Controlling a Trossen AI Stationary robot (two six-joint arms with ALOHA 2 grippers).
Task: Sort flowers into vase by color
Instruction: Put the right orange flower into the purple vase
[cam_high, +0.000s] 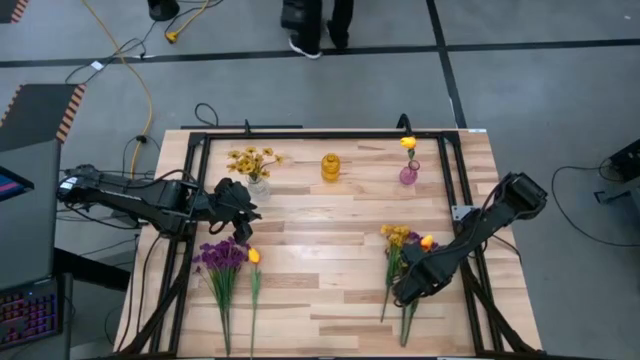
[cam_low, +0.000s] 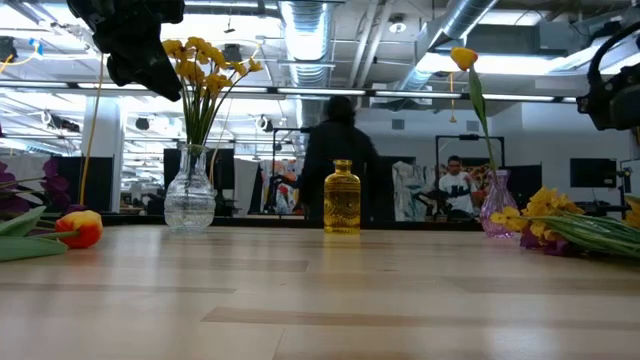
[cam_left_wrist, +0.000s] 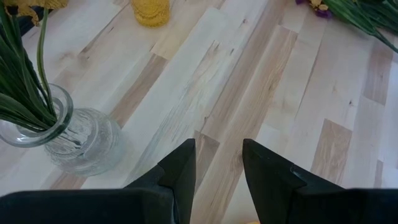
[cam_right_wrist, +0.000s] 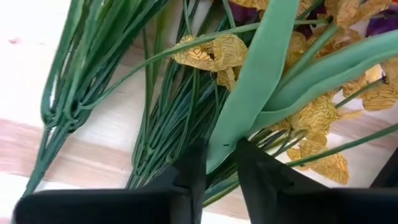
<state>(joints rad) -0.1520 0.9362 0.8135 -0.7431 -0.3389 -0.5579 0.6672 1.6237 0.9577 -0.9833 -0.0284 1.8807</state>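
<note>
- Left arm stretched in from the table's left edge, its dark two-finger left gripper (cam_high: 240, 197) hanging above the light wooden plank table (cam_high: 330, 300), just beside the clear vase.
- Left gripper fingers (cam_left_wrist: 180, 171) narrowly parted in the left wrist view, nothing between them, bare planks below.
- Clear round glass vase (cam_high: 258, 185) near the table's far left, holding a bunch of small yellow blossoms on green stems (cam_high: 250, 160); upright in the low view (cam_low: 190, 200).
- On the near left of the table, lying flat: a purple flower bunch with long green stems (cam_high: 222, 256), and just beside it on its right a single orange-yellow tulip (cam_high: 254, 257).
- Amber-yellow glass bottle vase (cam_high: 331, 167) at the far middle of the table, with no flowers in it, standing apart from the other two vases.
- Small pink-purple glass vase (cam_high: 408, 174) at the far right, with one orange-yellow tulip on a green stem (cam_high: 408, 143) standing in it, tilted slightly in the low view.
- On the near right, a mixed pile of flowers (cam_high: 405, 245) lying flat: yellow blossoms, a little purple, an orange tulip head, green stems running toward the near edge.
- Right arm reaching in from the right side, its dark right gripper (cam_high: 410, 287) down on the stems of that pile.
- Right gripper fingers (cam_right_wrist: 193, 171) close together, with a broad pale-green leaf (cam_right_wrist: 261, 81) running between them; cannot tell whether the leaf is actually pinched.
</note>
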